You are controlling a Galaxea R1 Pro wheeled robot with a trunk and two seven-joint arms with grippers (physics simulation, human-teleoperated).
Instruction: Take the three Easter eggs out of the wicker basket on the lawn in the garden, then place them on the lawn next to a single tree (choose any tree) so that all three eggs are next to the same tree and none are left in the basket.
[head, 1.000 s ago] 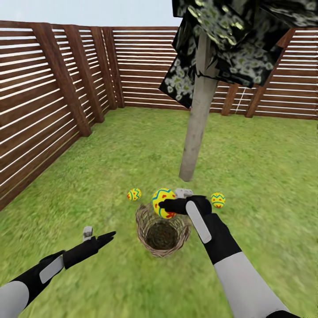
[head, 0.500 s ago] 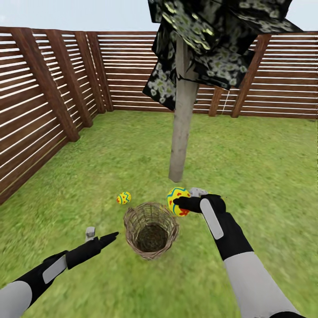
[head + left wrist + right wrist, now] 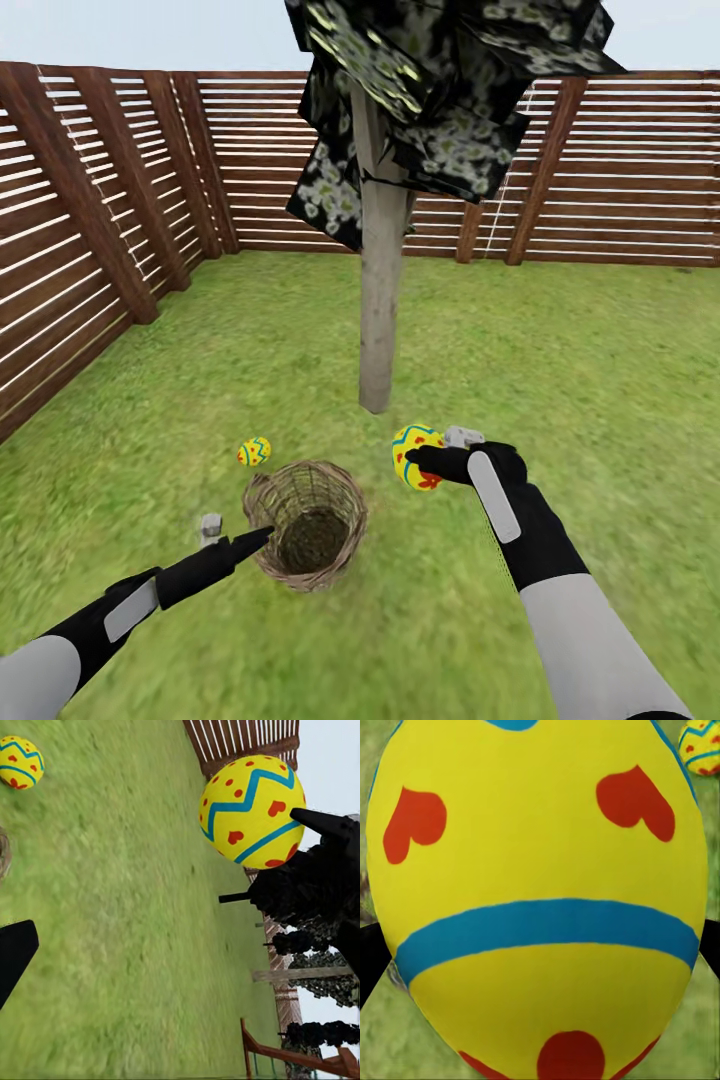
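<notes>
My right gripper (image 3: 424, 464) is shut on a yellow Easter egg (image 3: 414, 455) with red marks and a blue zigzag, held above the lawn (image 3: 560, 380). It is right of the wicker basket (image 3: 305, 520) and just in front of the tree's pale trunk (image 3: 380, 300). That egg (image 3: 540, 900) is large in the right wrist view. A second egg (image 3: 253, 451) lies on the grass beyond the basket's left side. The left wrist view has the held egg (image 3: 251, 810) and another egg (image 3: 19, 761) on the grass. My left gripper (image 3: 258, 540) is open and empty at the basket's near-left rim. No egg shows inside the basket.
A brown slatted fence (image 3: 90, 230) closes the garden on the left and across the back. The tree's dark mottled leaves (image 3: 430, 90) hang overhead. Open grass stretches to the right of the trunk.
The head view has swung right, sliding everything left. The right gripper has carried the egg from over the basket's rim out to its right. An egg that lay by that hand is now hidden.
</notes>
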